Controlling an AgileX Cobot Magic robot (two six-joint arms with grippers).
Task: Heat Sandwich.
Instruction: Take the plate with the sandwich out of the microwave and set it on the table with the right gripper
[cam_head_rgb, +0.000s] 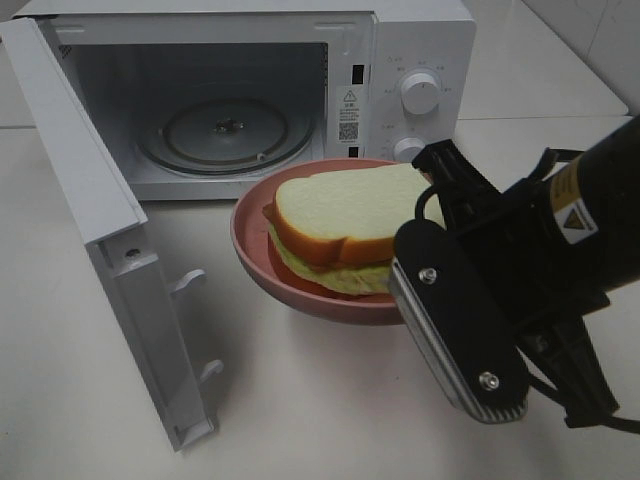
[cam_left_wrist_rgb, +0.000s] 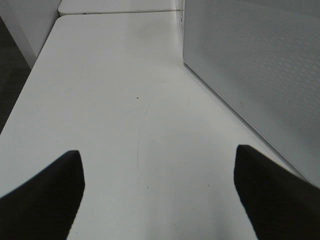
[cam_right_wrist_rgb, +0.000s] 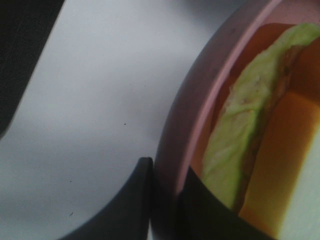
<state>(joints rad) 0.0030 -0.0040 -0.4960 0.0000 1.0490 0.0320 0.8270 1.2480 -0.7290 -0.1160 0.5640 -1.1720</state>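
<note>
The sandwich (cam_head_rgb: 340, 215), white bread with tan crust and a green filling, lies on a round pink plate (cam_head_rgb: 300, 285) just in front of the open microwave (cam_head_rgb: 250, 60). My right gripper (cam_head_rgb: 425, 215) comes in from the right and is shut on the plate's right rim. In the right wrist view its two dark fingers (cam_right_wrist_rgb: 132, 200) pinch the pink plate rim (cam_right_wrist_rgb: 185, 115), with the sandwich's green filling (cam_right_wrist_rgb: 235, 145) just inside. My left gripper (cam_left_wrist_rgb: 157, 195) stands open over bare table beside the microwave's open door, holding nothing.
The microwave door (cam_head_rgb: 100, 220) swings out to the left toward the front of the table. A glass turntable (cam_head_rgb: 225, 135) sits inside the cavity. Control knobs (cam_head_rgb: 420, 92) are on the right panel. White tabletop (cam_head_rgb: 300, 400) lies in front.
</note>
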